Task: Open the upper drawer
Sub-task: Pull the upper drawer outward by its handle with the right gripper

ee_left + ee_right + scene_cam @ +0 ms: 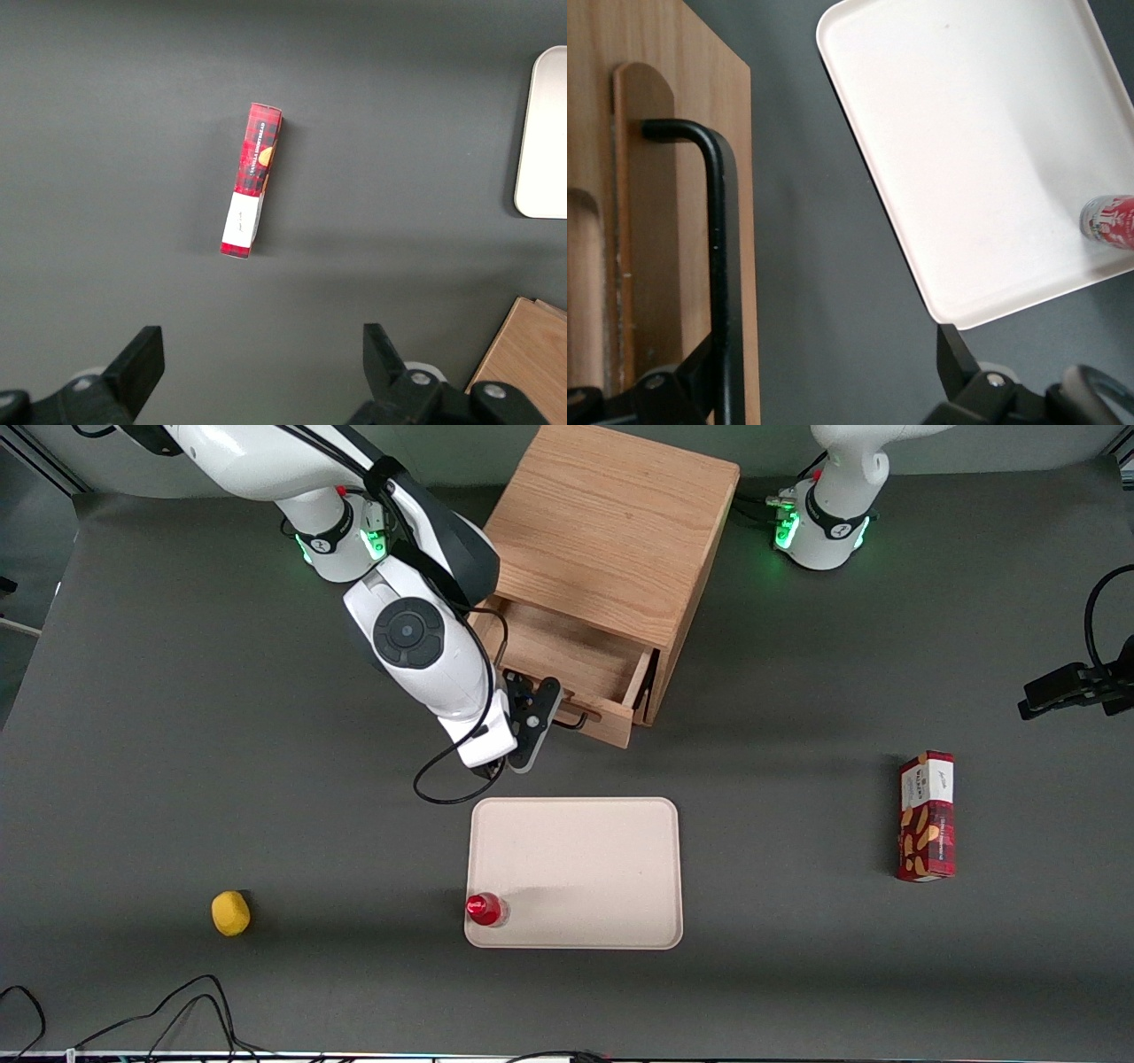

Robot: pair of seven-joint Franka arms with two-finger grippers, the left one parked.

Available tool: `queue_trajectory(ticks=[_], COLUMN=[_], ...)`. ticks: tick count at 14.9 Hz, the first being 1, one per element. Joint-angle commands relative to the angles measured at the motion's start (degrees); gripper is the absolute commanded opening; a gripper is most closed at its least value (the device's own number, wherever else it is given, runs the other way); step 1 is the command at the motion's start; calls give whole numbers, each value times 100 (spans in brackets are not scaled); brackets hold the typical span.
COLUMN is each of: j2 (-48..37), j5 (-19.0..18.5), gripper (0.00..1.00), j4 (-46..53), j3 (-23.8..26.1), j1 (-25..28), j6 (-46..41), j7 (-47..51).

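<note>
The wooden cabinet (pixel 611 522) stands at the back middle of the table. Its upper drawer (pixel 567 651) is pulled partly out, and its plain wooden inside shows. The black wire handle (pixel 576 722) sits on the drawer front that faces the front camera. My right gripper (pixel 532 731) is open, in front of the drawer at the handle's end toward the working arm. In the right wrist view the handle (pixel 718 248) runs down past one finger (pixel 700 367). The gripper (pixel 826 345) holds nothing between its spread fingers. The bottom drawer is hidden under the upper one.
A cream tray (pixel 576 872) lies nearer the front camera than the drawer, with a small red bottle (pixel 485 909) in one corner. A yellow object (pixel 230 913) lies toward the working arm's end. A red box (pixel 927 816) lies toward the parked arm's end.
</note>
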Motion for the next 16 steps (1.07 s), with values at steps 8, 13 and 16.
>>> queue_trajectory(ticks=[8, 13, 16], j2=[506, 603, 717], j5=[-111, -111, -111], gripper=[100, 100, 100], j4=[688, 864, 1022], j3=[-131, -166, -166], j1=[-148, -210, -254], j6=[190, 199, 199], j7=[-367, -446, -481])
